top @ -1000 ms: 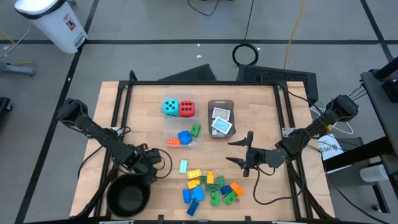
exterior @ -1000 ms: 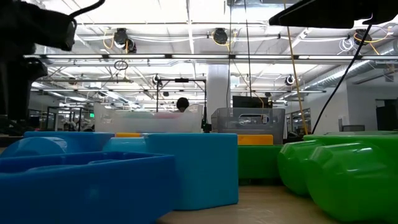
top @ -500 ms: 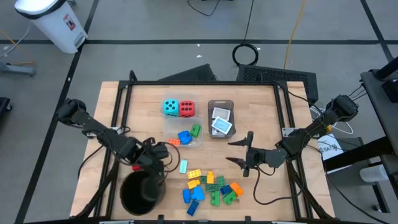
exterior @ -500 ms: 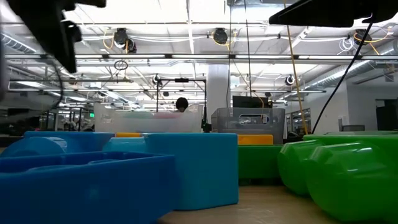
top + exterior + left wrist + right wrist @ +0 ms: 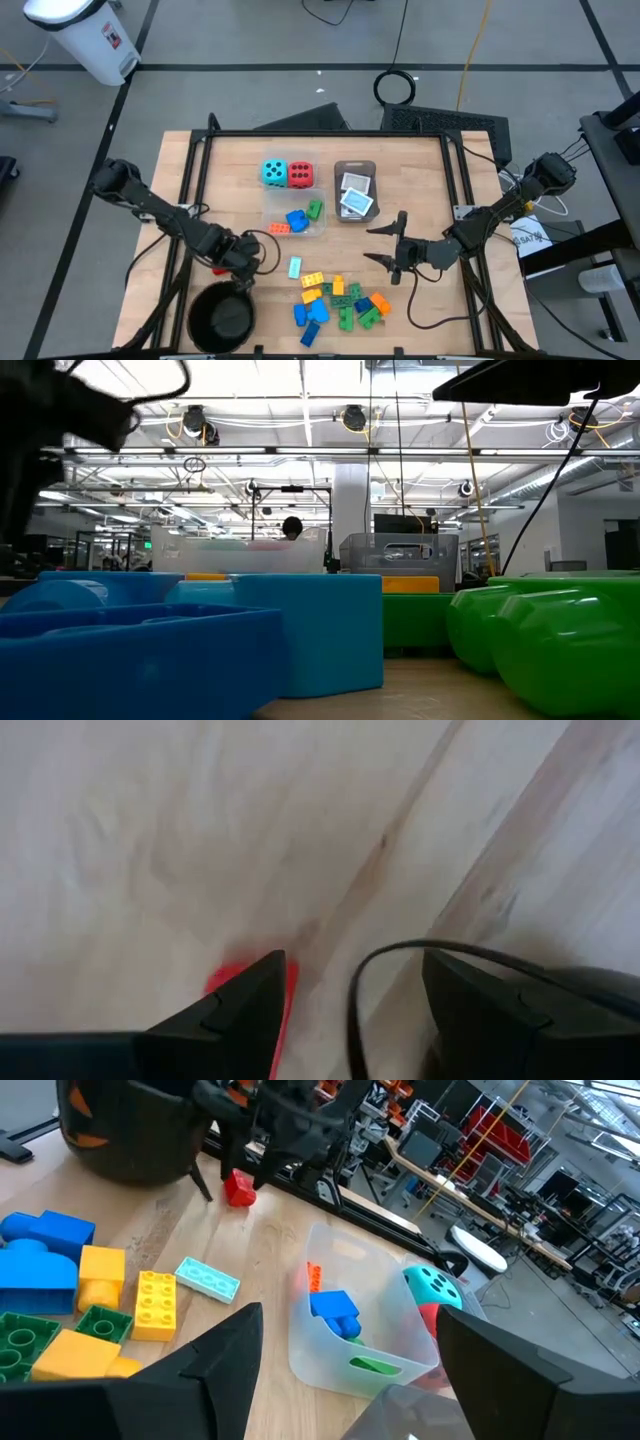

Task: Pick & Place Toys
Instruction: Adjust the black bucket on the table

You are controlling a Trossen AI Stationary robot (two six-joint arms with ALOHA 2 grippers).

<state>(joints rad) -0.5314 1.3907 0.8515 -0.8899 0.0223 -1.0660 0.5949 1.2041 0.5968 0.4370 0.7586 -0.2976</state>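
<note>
My left gripper (image 5: 238, 258) points down over the near-left table, open, just above a small red brick (image 5: 238, 1188) that lies flat on the wood. In the left wrist view the red brick (image 5: 232, 982) peeks out behind one finger. My right gripper (image 5: 385, 246) hovers open and level at mid-right, facing left. A heap of loose bricks (image 5: 335, 300) and a pale teal plate (image 5: 295, 267) lie near the front. A teal die (image 5: 273, 172) and a red die (image 5: 299, 175) sit just behind a clear tub (image 5: 292, 200) with a few bricks. Cards (image 5: 355, 195) lie in the grey tray.
A round black bowl (image 5: 222, 320) stands at the front-left corner beside my left gripper, with nothing inside. A black cable (image 5: 365, 985) loops under the left fingers. Black rails (image 5: 195, 190) frame the table. Bare wood lies between the tub and the left rail.
My left gripper has swung toward the table's right and come partway back, rolling a little at the wrist; its finger gap looks the same. The black bowl shifted right, looked tipped midway, and now stands level slightly right of where it was. My right arm kept still.
</note>
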